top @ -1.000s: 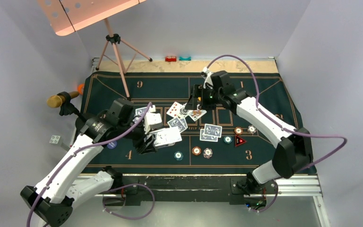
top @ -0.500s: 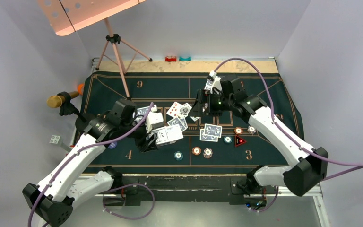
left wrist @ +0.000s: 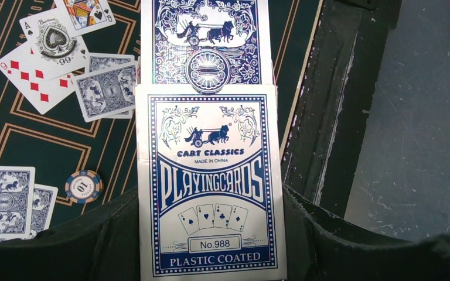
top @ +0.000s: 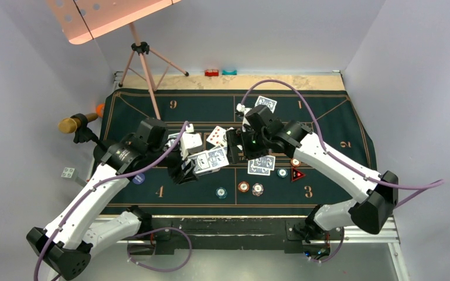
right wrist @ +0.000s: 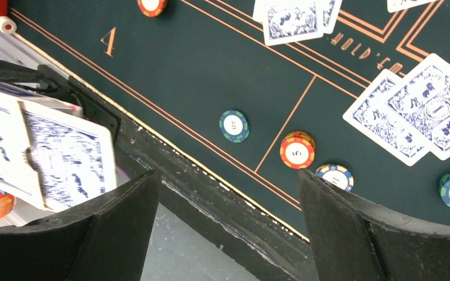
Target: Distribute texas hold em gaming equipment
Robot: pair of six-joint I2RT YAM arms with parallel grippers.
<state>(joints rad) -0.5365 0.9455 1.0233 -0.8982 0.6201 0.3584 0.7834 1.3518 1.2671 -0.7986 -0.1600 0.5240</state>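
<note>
From the overhead camera I see a green felt mat (top: pixel 199 105) with gold lines spread over the table, inside pale grey walls. A tripod stand (top: pixel 143 55) and a microphone (top: pixel 73 124) stand out beyond my left arm. My left gripper (top: pixel 196 167) is clamped on a card box (top: pixel 211 159), with face-up cards (top: pixel 217 134) just beyond it. My right gripper (top: pixel 234 144) hangs just beside that box. One face-down card (top: pixel 265 103) lies beyond it, and the red triangle marker (top: pixel 296 174) lies off to its right.

On the left wrist camera, my fingers (left wrist: pixel 111 234) press both long sides of the box, so the grip is wide and firm. A blue-backed card (left wrist: pixel 205 41) pokes out of its far end. To the left lie an ace of spades (left wrist: pixel 53 41), a nine of diamonds (left wrist: pixel 32 79) and an orange chip (left wrist: pixel 84 185). To the right are the black table edge (left wrist: pixel 328 88) and grey floor.

On the right wrist camera, my fingers (right wrist: pixel 357 234) stand wide apart with nothing between them, over the mat's near border. Just beyond the tips lie a green-blue chip (right wrist: pixel 234 126), an orange chip (right wrist: pixel 297 150) and a blue-white chip (right wrist: pixel 334 177). A face-down pair (right wrist: pixel 425 114) lies further right, and the box is off to the left, clear of my fingers.
</note>
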